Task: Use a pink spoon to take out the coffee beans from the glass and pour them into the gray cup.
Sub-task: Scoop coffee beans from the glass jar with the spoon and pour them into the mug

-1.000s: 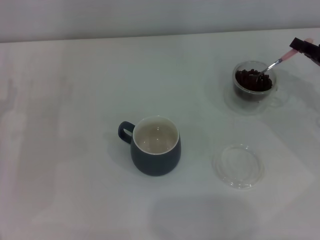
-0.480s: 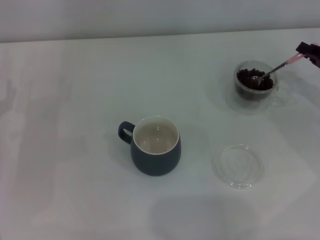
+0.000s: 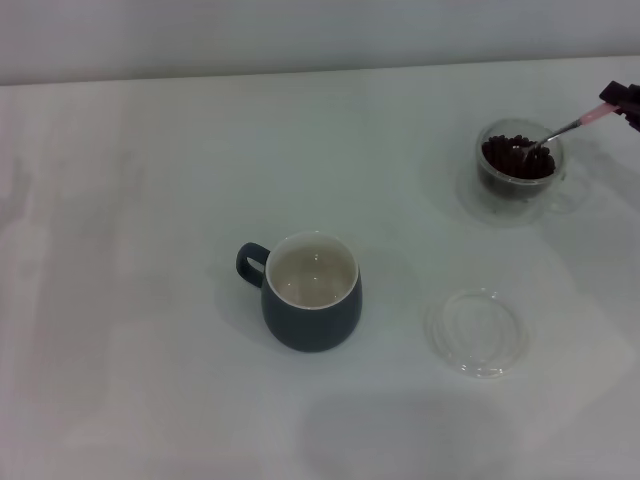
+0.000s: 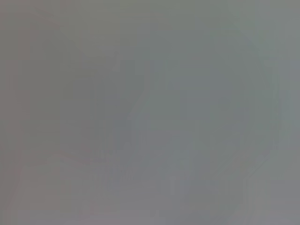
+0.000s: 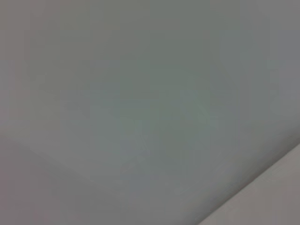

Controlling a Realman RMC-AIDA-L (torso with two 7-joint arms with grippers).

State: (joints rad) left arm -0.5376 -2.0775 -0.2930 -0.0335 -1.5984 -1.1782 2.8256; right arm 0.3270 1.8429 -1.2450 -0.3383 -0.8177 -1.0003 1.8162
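1. The spoon [image 3: 565, 128] has slid right over the last 1 s, and the glass [image 3: 520, 171] has shifted right with it on the table [image 3: 150, 300]; the spoon's bowl now sits lower among the beans [image 3: 517, 158].
2. That looks like the scoop being loaded: no beans have left the glass, and the cup [image 3: 311, 292] shows only its cream inside.
3. The glass stands far right; the cup is near centre, well apart from it, with a clear dish [image 3: 477, 331] near right.
4. The right gripper [image 3: 622, 100] at the right edge is closed on the spoon's pink handle, reaching in from the right.
5. The left gripper is out of sight.
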